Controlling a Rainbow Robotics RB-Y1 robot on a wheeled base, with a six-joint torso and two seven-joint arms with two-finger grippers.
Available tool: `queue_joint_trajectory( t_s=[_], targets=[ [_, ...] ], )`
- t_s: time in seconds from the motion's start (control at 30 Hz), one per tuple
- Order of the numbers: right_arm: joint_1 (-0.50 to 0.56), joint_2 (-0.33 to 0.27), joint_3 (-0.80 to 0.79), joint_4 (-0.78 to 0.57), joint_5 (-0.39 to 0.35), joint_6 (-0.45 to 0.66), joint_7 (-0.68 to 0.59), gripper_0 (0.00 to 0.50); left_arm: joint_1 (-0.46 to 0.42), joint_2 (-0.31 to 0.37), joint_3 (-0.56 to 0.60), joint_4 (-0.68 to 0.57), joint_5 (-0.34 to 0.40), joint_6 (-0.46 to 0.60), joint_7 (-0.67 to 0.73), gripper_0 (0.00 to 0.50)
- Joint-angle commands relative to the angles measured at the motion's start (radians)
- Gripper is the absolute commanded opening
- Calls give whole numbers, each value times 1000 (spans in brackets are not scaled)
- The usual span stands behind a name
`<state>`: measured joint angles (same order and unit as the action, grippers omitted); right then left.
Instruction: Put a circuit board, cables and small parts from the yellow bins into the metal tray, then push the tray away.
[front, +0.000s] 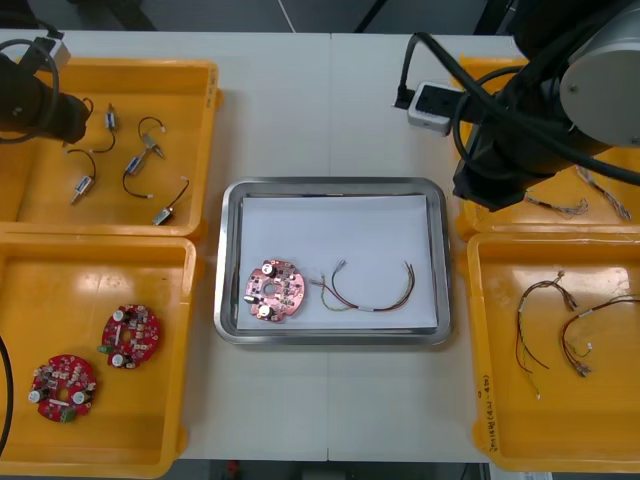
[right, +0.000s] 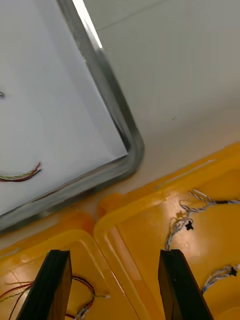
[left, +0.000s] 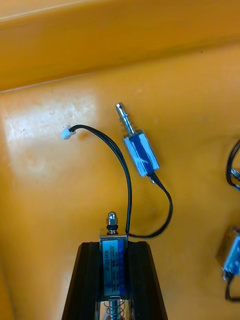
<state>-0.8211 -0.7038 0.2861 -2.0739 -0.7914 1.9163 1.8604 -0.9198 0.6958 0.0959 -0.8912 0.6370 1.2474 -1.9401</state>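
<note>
My left gripper (left: 113, 250) is shut on a small metal part (left: 113, 255) over the floor of the far left yellow bin (front: 190, 75). A second small metal part (left: 140, 150) lies just ahead of the fingers, its black cable looping back towards them. The left arm (front: 40, 105) reaches into that bin. The metal tray (front: 335, 190), white inside, holds a red circuit board (front: 275, 290) and a red and yellow cable (front: 370, 292). My right gripper (right: 115, 280) hangs open over the rims of the two right bins, beside the tray's corner (right: 131, 150).
Several small metal parts (front: 135, 165) with black cables lie in the far left bin. Two circuit boards (front: 130, 335) sit in the near left bin (front: 185, 350). Red and yellow cables (front: 545, 300) lie in the near right bin (front: 480, 400), blue and white cables (right: 185, 220) in the far right bin.
</note>
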Motion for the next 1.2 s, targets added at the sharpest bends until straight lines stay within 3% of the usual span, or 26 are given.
queue_joint_trajectory(
  t_s=[0.03,0.33,0.6,1.2],
  targets=[
    [-20,-48,-100,44,27,4,-35,500,-28,70,42,-95,-19,96,-48,1],
    [-20,-63,-240,159,115,4,-29,500,4,77,33,-304,-34,300,116,0],
    [-20,-65,-320,264,227,4,-18,500,67,74,-10,-543,0,445,286,1],
    [-21,-92,-472,463,270,4,19,500,110,-22,-127,-963,61,652,664,1]
  ],
)
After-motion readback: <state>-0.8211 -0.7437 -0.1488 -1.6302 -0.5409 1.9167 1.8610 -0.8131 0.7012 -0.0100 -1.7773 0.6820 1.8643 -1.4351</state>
